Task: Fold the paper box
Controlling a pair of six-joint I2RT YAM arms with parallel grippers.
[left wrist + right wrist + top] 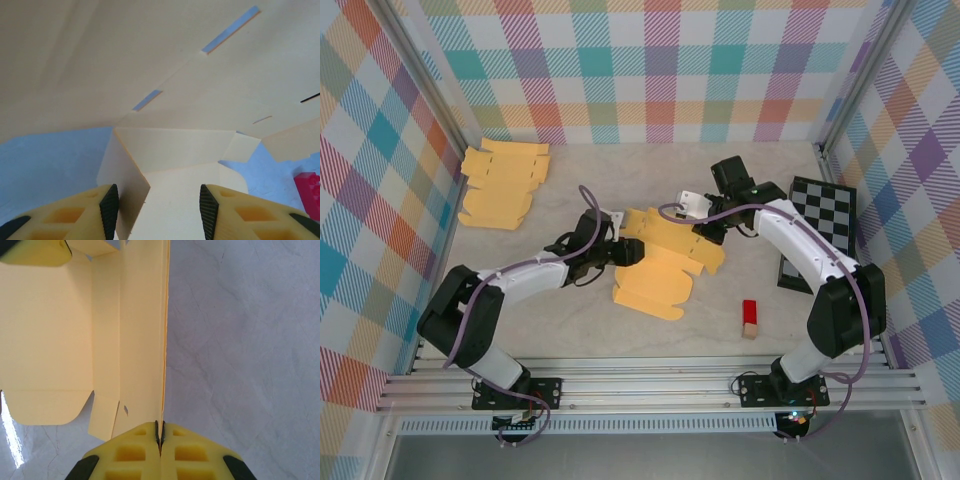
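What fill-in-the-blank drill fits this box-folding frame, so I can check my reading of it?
The right claw is ____ on an edge of the paper box. The checkerboard lies to the ____ of the box. The small block lying apart from the box is ____. The stack of spare blanks lies to the box's far ____.
Missing words: shut; right; red; left.

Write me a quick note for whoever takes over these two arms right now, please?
Left gripper: jaws open, straddling a raised flap of the paper box.
Right gripper: jaws shut on the box's edge.
Box lies mid-table, mostly flat; spare blanks sit back left.
Done: one flap lifted. Left: nearly all the folding.
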